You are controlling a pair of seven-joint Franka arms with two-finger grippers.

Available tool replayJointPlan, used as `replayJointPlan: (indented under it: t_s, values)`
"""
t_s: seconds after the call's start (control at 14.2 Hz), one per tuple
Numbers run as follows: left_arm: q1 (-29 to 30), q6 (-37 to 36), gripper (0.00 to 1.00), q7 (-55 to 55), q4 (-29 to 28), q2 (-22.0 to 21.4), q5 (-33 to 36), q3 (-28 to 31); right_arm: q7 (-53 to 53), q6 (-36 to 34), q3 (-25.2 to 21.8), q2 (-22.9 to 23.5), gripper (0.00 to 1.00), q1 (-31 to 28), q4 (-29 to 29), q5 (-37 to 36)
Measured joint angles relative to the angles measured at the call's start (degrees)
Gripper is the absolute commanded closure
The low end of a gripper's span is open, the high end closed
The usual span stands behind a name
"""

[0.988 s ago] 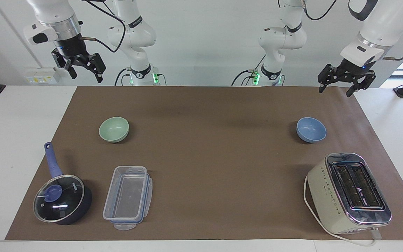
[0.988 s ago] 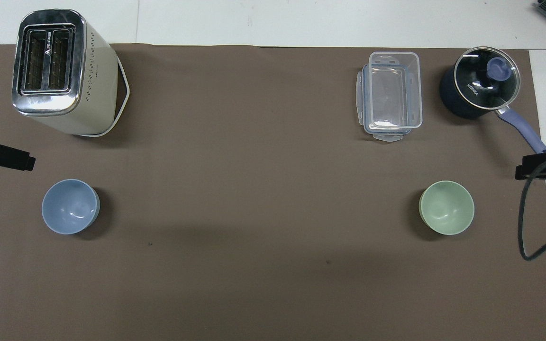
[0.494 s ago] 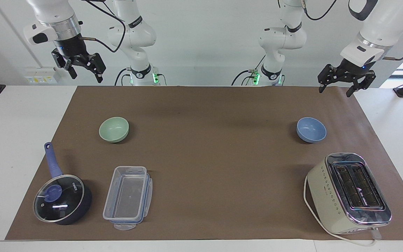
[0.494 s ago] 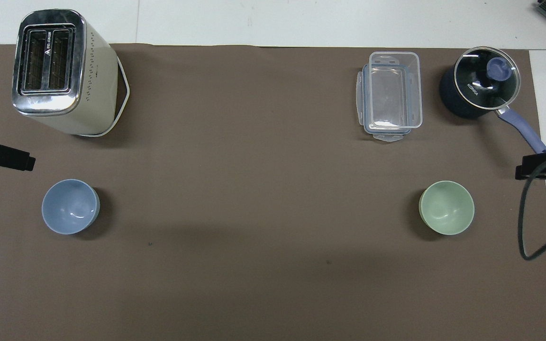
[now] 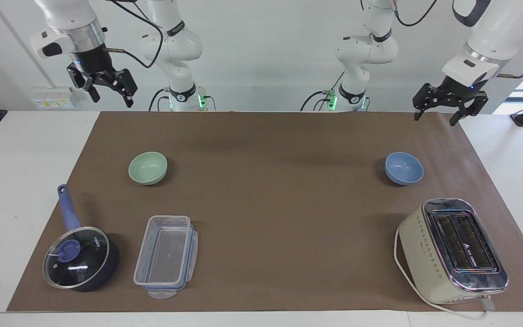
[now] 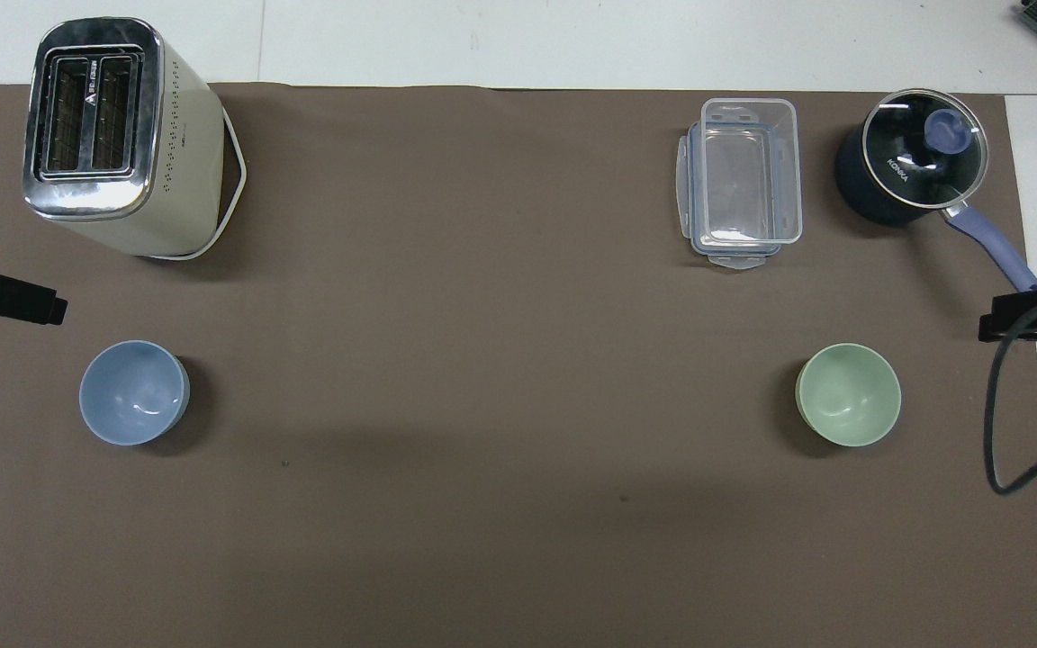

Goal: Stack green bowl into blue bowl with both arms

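Change: none since a second ago | green bowl (image 5: pixel 148 168), blue bowl (image 5: pixel 404 168) apart, near mat's robot-side edge | left gripper (image 5: pixel 440 108), right gripper (image 5: pixel 103 86) raised over mat's robot-side corners, wide, empty | stacking unstarted

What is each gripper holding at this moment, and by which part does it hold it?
Nothing is held. The left gripper and right gripper hang raised with open jaws; the green bowl and blue bowl sit untouched.
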Motion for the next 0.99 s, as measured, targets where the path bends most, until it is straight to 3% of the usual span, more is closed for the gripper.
replayJointPlan:
  t_s: [0.63, 0.99]
  values:
    - [1.5, 0.0, 0.0, 3.0, -0.2, 0.0, 0.0, 0.4, 0.0, 0.0, 0.0, 0.0, 0.0, 0.0, 0.0, 0.0]
    - [4.8, 0.8, 0.0, 6.9, -3.8, -0.6, 0.0, 0.6, 0.0, 0.0, 0.0, 0.0, 0.0, 0.0, 0.0, 0.0]
